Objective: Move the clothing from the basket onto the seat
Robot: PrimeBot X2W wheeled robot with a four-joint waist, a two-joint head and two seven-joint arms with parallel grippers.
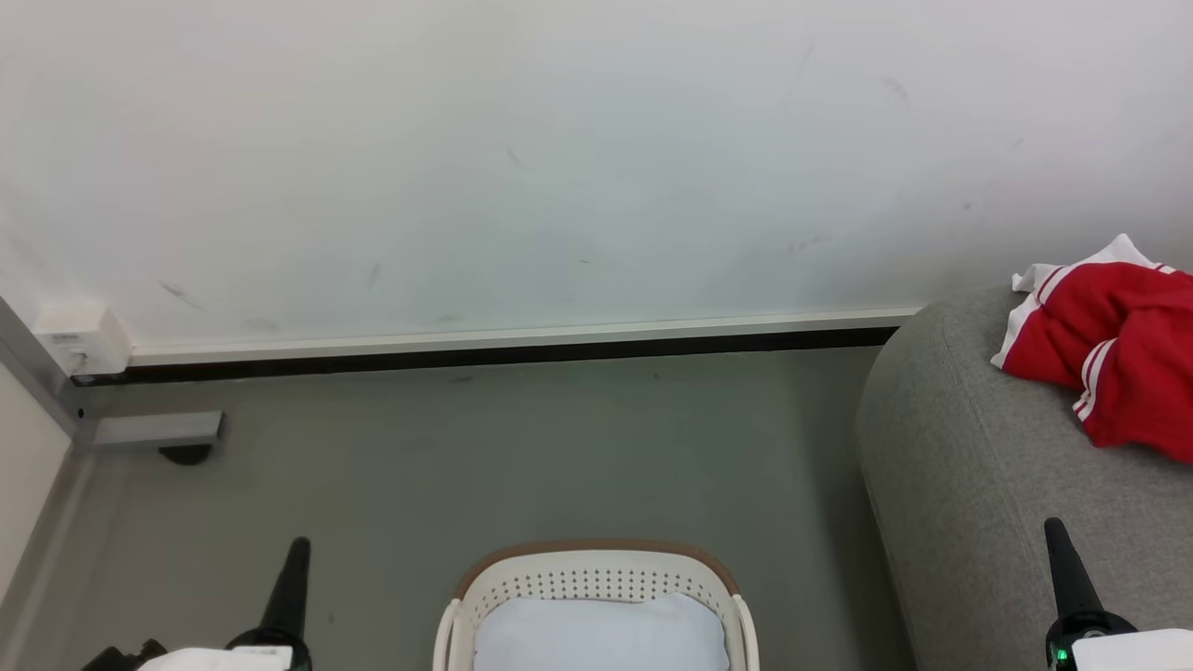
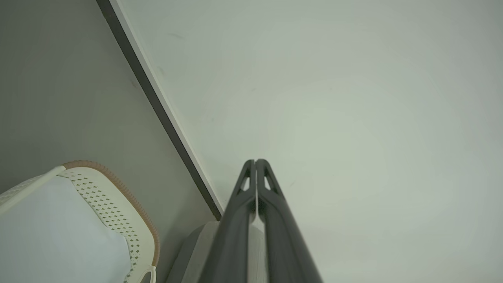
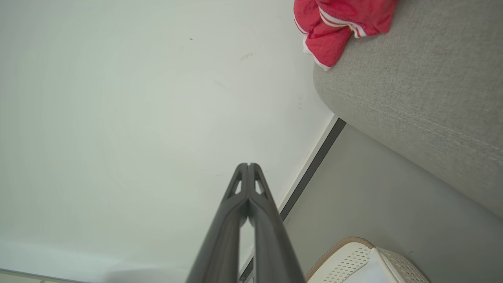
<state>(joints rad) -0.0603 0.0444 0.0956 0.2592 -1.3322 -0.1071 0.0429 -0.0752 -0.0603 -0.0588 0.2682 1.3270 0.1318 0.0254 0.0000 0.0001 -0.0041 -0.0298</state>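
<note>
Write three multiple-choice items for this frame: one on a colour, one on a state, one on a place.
1. The rim of the basket is: A brown; B blue; C black.
2. The left gripper and right gripper are: A both open; B both shut; C left open, right shut.
3. The clothing lies: A in the basket; B on the seat; C in the right gripper.

Key:
1 A, the band topping the cream wall is brown.
2 B, each wrist view shows the fingertips touching with nothing between them.
3 B, the red heap rests on the grey seat.
</note>
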